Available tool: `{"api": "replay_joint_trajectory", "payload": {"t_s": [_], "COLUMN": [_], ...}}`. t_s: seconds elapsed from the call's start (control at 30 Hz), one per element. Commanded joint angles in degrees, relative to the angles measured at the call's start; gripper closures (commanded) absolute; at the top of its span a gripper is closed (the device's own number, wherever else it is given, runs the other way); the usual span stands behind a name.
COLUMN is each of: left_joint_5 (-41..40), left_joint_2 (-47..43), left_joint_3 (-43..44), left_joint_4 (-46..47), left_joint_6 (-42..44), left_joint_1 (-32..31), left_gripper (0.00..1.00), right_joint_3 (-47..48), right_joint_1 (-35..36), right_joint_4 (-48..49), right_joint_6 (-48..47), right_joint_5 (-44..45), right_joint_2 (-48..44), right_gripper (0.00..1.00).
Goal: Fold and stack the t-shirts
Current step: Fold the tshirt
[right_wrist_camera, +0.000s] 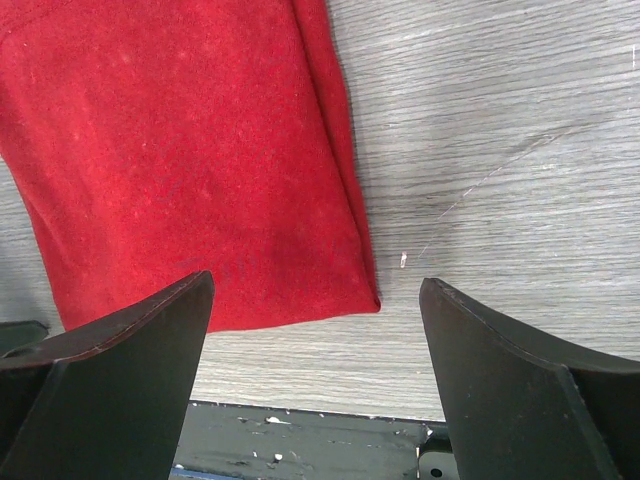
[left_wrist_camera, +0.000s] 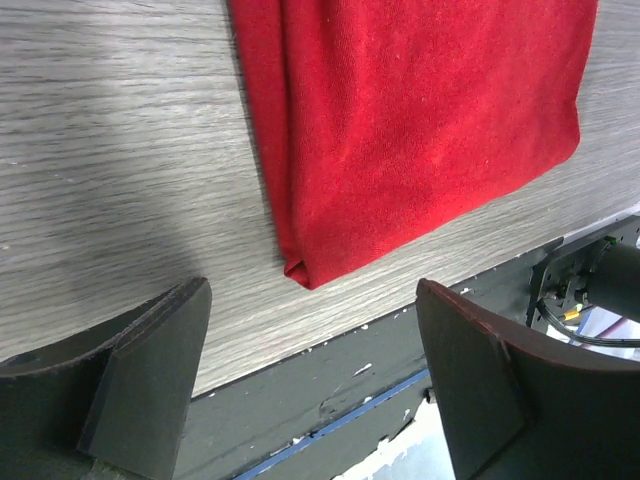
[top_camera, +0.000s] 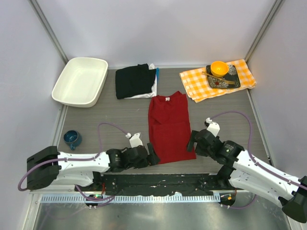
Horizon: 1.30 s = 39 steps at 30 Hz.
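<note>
A red t-shirt point(top_camera: 169, 127) lies flat in mid-table, folded into a long strip with its collar at the far end. Behind it, a folded black t-shirt point(top_camera: 134, 80) rests on a white one point(top_camera: 153, 89). My left gripper point(top_camera: 154, 158) sits open at the red shirt's near left corner, with nothing between its fingers. In the left wrist view that gripper point(left_wrist_camera: 312, 300) hangs just short of the corner of the red shirt point(left_wrist_camera: 420, 130). My right gripper point(top_camera: 191, 141) is open beside the near right corner. The right wrist view has that gripper point(right_wrist_camera: 317, 295) open over the hem of the red shirt point(right_wrist_camera: 180, 150).
A white tray point(top_camera: 79, 81) stands at the back left and a blue cup point(top_camera: 72, 139) at the left. At the back right, an orange checked cloth point(top_camera: 194, 84) carries a dark plate point(top_camera: 232, 79) and an orange bowl point(top_camera: 219, 68). The table's dark front edge point(top_camera: 158, 182) lies just on the near side of both grippers.
</note>
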Motion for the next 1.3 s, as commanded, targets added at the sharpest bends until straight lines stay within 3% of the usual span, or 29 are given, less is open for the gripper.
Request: {"api": "replay_joint_trajectory", "payload": {"t_s": [0.0, 0.37, 0.53, 0.67, 1.13, 1.27], "left_joint_5": [0.41, 1.73, 2.08, 0.85, -2.40, -2.06], "left_joint_2": [3.03, 8.57, 10.85, 10.95, 6.82, 7.25], "left_joint_3": [-1.30, -0.87, -0.17, -0.34, -1.40, -1.40], "left_joint_4": [5.84, 7.08, 7.61, 6.91, 2.87, 3.39], "left_joint_6": [-2.37, -3.43, -3.43, -3.78, -3.60, -3.43], "left_joint_1": [-0.28, -0.37, -0.28, -0.28, 0.16, 0.33], "left_gripper": [0.17, 0.53, 0.65, 1.00, 1.00, 1.00], "right_joint_3": [-0.64, -1.61, -1.87, -2.14, -4.16, -5.91], "right_joint_1": [0.22, 0.31, 0.22, 0.31, 0.31, 0.31], "right_joint_4": [0.77, 1.91, 2.09, 2.35, 2.18, 3.06], "right_joint_6": [1.04, 1.74, 1.83, 1.92, 3.41, 4.02], "right_joint_5": [-0.14, -0.94, -1.38, -1.99, -6.03, -7.53], "right_joint_2": [-0.78, -0.78, -0.78, -0.86, -1.30, -1.22], "right_gripper": [0.10, 0.11, 0.11, 0.11, 0.16, 0.32]}}
